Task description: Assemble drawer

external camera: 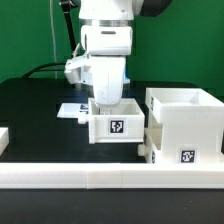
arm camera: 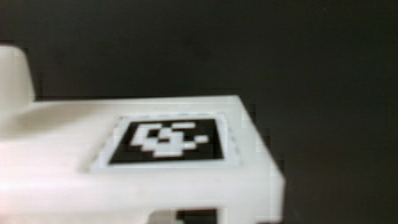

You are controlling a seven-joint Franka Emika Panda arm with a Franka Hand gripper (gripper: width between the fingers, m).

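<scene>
A small white open-top tray [external camera: 115,122] with a square tag on its front is held above the black table, touching the tall hollow box shell [external camera: 185,122] on the exterior view's right. My gripper [external camera: 105,99] comes straight down from above. Its fingers reach into the tray's top at its left wall and appear closed on that wall. The tips are hidden by the tray. The wrist view shows the tray's tagged face [arm camera: 169,140] very close, with no finger clearly seen. A second tray does not show for certain.
The long low white rail [external camera: 100,181] runs along the front. The marker board [external camera: 70,109] lies flat behind the tray. A white part [external camera: 3,139] is cut off at the exterior view's left edge. Cables hang behind the arm.
</scene>
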